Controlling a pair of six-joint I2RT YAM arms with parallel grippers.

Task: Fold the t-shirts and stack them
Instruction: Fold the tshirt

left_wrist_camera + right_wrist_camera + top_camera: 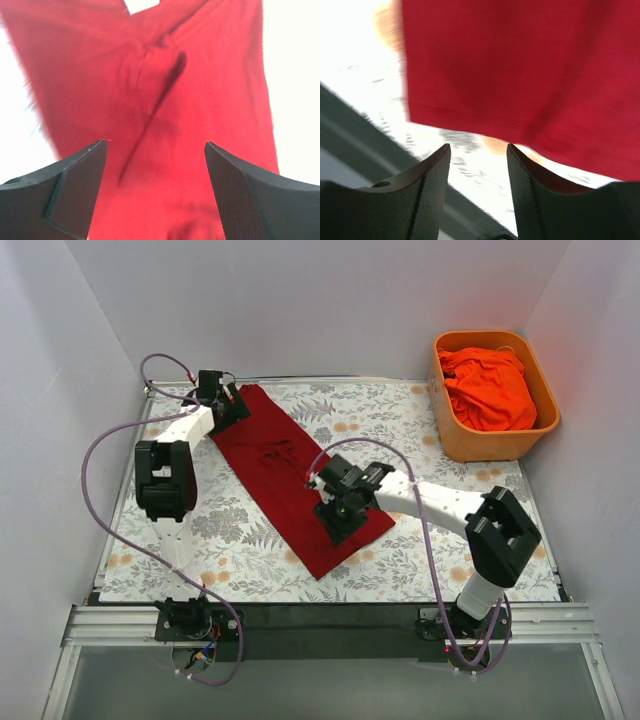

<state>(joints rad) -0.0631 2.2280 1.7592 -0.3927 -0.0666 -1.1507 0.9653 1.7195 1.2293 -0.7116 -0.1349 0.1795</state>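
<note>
While the right gripper is hovering, fingers apart, over the near hem of the limp, light-looking dark crimson red cloth t-shirt lying in a strip on the floral table, the left gripper is gaping over its far end. Its corners are probably offering the best pinch. The bright orange-red t-shirt is lying crumpled in the rigid orange plastic tub.

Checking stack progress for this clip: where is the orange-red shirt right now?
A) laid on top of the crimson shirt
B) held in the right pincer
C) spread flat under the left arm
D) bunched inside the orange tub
D: the orange-red shirt lies crumpled inside the orange tub at the far right, while only the crimson shirt is spread out between the arms.
</note>
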